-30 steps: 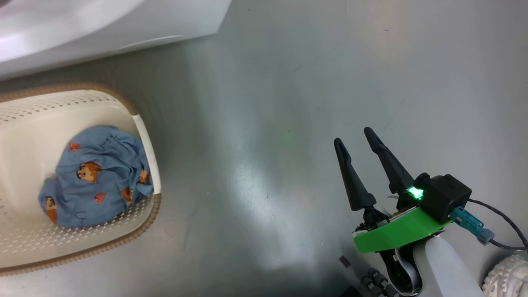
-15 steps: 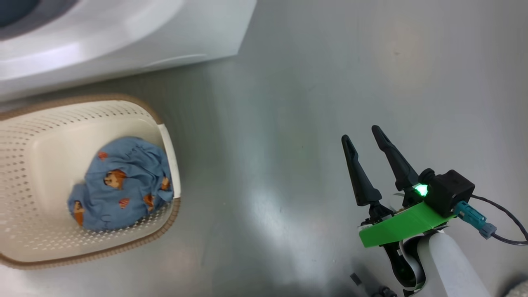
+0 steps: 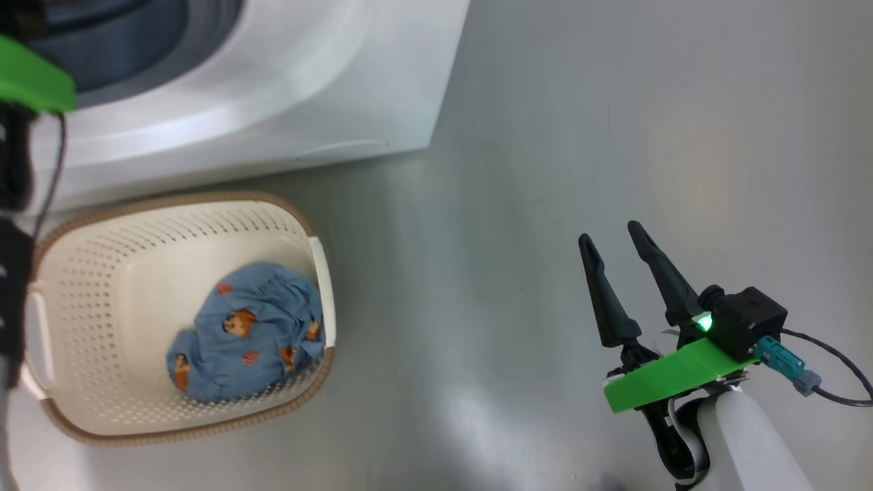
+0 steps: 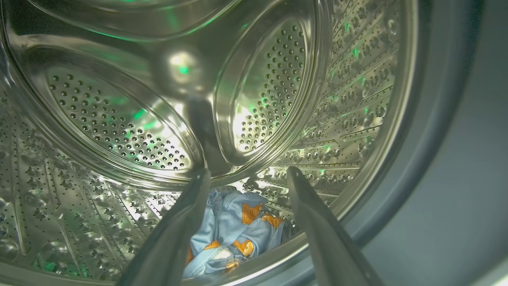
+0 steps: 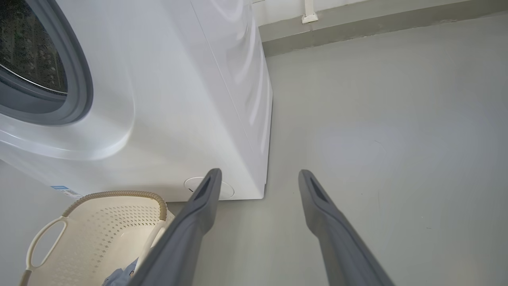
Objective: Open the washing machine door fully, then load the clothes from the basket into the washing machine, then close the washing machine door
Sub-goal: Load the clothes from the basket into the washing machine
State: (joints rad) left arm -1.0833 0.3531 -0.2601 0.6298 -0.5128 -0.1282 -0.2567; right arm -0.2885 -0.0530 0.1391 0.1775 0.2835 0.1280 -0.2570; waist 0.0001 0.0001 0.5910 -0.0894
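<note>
The washing machine [image 3: 286,88] fills the head view's upper left, its drum mouth dark. My left gripper [image 4: 248,170] is open inside the perforated steel drum [image 4: 119,119]. A light blue garment with orange bears [image 4: 234,226] lies loose on the drum floor below its fingers. The cream basket [image 3: 204,199] stands on the floor before the machine, and another blue bear-print garment [image 3: 249,334] lies in it. Off to the right, my right gripper [image 3: 610,232] hangs open over bare floor, holding nothing. The washing machine door is out of view.
The left arm's green bracket [image 3: 31,82] shows at the drum mouth. The right wrist view has the machine's front corner [image 5: 262,190], its round flap [image 5: 228,190] and the basket's rim [image 5: 119,195]. Grey floor [image 3: 545,136] stretches to the right.
The head camera has swung, so machine and basket now sit further right and lower in the picture. The left arm's green bracket has come into view. The right gripper has hardly shifted.
</note>
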